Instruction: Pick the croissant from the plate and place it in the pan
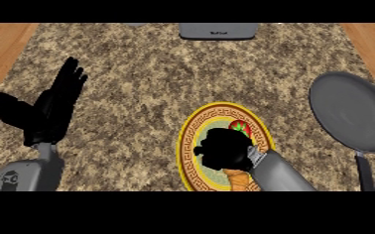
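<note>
Over the gold-rimmed plate, the right hand curls round the croissant, seemingly mid-grasp; next, lift it rightward to the grey pan.

Small illegible mark, grey appliance

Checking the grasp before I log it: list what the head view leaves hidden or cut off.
- Croissant: only its near end shows; the right hand covers the rest, so the contact cannot be seen.
- Plate: its middle is hidden by the same hand; a red and green item at its far side cannot be identified.
- Pan: cut off by the right edge.
- Grey object at the far edge: too little shows to name it.
</note>
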Robot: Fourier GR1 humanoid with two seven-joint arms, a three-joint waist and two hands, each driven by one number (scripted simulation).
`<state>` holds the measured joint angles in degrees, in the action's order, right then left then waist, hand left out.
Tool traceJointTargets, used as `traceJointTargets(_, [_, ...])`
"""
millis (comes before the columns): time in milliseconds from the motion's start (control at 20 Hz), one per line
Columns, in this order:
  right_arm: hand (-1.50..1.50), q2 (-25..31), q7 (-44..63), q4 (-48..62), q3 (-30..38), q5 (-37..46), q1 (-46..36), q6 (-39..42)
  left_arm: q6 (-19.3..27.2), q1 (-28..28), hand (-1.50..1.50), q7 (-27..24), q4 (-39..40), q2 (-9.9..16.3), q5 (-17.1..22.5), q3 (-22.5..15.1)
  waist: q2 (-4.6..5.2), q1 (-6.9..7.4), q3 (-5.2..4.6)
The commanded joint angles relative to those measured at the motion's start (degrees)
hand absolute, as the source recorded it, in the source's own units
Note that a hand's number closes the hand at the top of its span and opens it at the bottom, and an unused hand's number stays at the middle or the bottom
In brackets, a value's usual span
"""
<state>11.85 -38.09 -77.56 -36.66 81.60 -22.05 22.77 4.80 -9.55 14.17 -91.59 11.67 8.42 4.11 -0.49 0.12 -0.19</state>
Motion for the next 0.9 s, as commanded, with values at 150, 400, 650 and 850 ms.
traceJointTargets(150, [1.50,-3.3,6.9,-0.7,7.2,-1.9,5.0,3.2,-0.9,0.9,0.00,-0.3,0.2,0.9,0.4,1.7,0.35,-0.72,0.18])
traceJointTargets(400, [1.50,-7.8,31.2,2.7,29.8,-4.9,9.6,2.7,1.1,3.3,0.00,-0.7,-0.6,1.3,-0.1,3.6,-0.17,-6.90,0.25])
traceJointTargets(650, [1.50,-11.7,52.4,-7.4,36.7,-2.6,5.3,-4.8,0.9,2.8,0.00,-0.6,-0.4,0.2,-0.3,2.2,-0.45,-3.98,0.08])
traceJointTargets(850, [1.50,-11.8,64.3,-16.4,34.4,4.3,-2.3,-3.5,-0.2,1.7,0.00,-0.1,-0.1,-0.4,-0.1,0.7,-0.27,-1.84,0.00])
